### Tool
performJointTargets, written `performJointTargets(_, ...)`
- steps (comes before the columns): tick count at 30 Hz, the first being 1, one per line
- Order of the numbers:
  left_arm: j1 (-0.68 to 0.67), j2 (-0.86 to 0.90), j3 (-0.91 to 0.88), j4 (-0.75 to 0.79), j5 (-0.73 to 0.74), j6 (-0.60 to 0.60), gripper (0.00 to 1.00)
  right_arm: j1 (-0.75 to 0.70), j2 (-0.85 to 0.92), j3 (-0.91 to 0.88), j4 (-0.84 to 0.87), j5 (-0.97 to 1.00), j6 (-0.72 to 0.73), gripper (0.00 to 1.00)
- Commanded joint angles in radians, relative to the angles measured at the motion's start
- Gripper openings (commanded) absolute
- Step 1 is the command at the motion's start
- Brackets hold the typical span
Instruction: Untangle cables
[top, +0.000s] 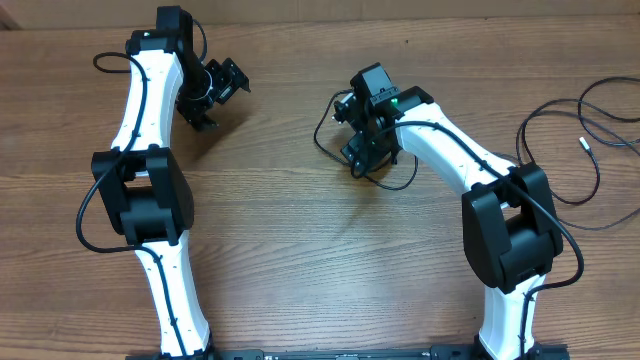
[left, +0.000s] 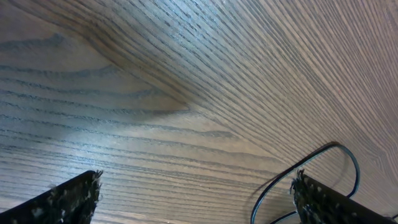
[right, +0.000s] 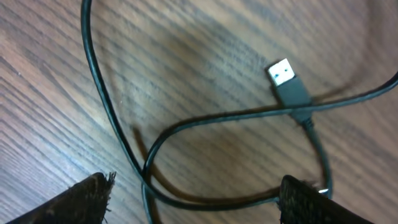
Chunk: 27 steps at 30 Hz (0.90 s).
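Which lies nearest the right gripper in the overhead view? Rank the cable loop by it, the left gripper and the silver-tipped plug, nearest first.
1. The cable loop: curls right beside the right gripper, in the middle of the view.
2. The left gripper: off to the left, a little farther back.
3. The silver-tipped plug: farthest, out at the far right.

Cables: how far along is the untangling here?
Done: one cable lies apart at the far right, loosely looped. In hand: nothing; the right gripper hovers, jaws open, over a second cable crossing itself by its USB plug. Left: that crossing; the left gripper, open, holds nothing.
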Motion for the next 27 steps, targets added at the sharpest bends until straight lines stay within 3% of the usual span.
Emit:
performJointTargets(1, -0.001, -0.007, -0.006, -0.001, -0.003, 0.023, 1.0, 0.002, 0.005, -0.03, 0.002, -0.035, 0.047, 0.86)
performJointTargets(8, -0.001, -0.007, -0.006, -0.001, -0.003, 0.023, 1.0, 0.002, 0.005, -0.124, 0.072, -0.078, 0.046, 0.72)
performJointTargets(13, -0.001, -0.007, -0.006, -0.001, -0.003, 0.023, 1.0, 0.002, 0.005, -0.183, 0.076, -0.074, 0.046, 0.31)
performJointTargets(19, -0.002, -0.007, -0.006, -0.001, -0.003, 0.023, 1.0, 0.002, 0.005, -0.198, 0.013, -0.011, 0.047, 0.29)
performJointTargets(22, -0.002, -0.007, -0.006, -0.001, -0.004, 0.023, 1.0, 0.002, 0.005, -0.198, 0.015, 0.011, 0.047, 0.04)
performJointTargets(27, -0.001, -0.007, -0.006, 0.0, -0.004, 0.023, 1.0, 0.002, 0.005, -0.198, 0.018, -0.056, 0.035, 0.04)
